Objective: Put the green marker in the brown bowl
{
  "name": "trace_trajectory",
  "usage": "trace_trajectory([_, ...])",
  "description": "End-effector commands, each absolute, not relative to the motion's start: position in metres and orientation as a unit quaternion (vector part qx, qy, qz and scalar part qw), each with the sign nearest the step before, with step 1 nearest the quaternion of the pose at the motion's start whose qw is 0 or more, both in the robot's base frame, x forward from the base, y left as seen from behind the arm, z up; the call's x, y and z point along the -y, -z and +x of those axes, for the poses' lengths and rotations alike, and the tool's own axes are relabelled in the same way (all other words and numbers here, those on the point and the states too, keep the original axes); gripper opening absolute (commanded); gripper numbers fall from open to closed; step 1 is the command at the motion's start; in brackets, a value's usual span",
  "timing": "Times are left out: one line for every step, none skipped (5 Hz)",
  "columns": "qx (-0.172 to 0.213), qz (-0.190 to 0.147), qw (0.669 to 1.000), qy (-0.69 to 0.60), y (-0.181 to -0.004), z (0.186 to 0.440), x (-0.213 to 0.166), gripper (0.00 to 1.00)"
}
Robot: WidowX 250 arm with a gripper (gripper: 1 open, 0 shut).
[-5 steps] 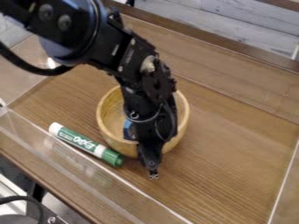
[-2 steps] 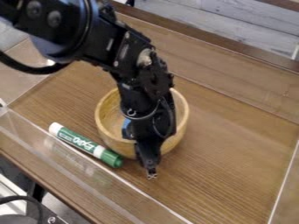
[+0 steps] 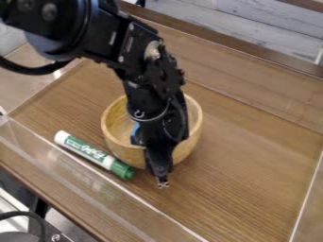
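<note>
1. Green marker [image 3: 94,155]: located on the wooden table [image 3: 240,180], outside the bowl, just beside its near-left side. It lies flat, white barrel end toward the far left, green cap end toward the near right. Green printing is visible on the barrel.
2. Brown bowl [image 3: 119,134]: round, light tan, upright on the table. The arm covers much of its right and middle portion.
3. Blue piece [image 3: 135,130]: partly visible, part of the gripper; its full shape is hidden.
4. Gripper [image 3: 161,159]: black, pointing down over the bowl, with its tip outside the bowl, just beyond its near side and below the rim. Opening cannot be determined from this view, nor can it be told whether anything is held. The marker is apart from it.
5. Arm [image 3: 101,33]: black, enters from the far left and reaches over the bowl.
</note>
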State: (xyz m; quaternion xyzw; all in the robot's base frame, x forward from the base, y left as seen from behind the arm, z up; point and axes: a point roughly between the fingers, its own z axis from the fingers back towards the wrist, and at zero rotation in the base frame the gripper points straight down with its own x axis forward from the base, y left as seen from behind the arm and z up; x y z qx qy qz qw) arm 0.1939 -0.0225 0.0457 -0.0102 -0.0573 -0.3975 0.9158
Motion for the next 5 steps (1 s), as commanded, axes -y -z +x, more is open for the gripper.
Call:
trace_trajectory([0.086, -0.006, 0.916, 0.391, -0.059, 0.203, 0.021, 0.00])
trace_trajectory([0.092, -0.008, 0.916, 0.390, -0.063, 0.204, 0.020, 0.00])
trace_trajectory([0.097, -0.011, 0.916, 0.388, -0.065, 0.206, 0.020, 0.00])
trace_trajectory([0.103, -0.014, 0.916, 0.387, -0.067, 0.207, 0.021, 0.00])
trace_trajectory([0.109, -0.017, 0.916, 0.386, -0.069, 0.209, 0.021, 0.00])
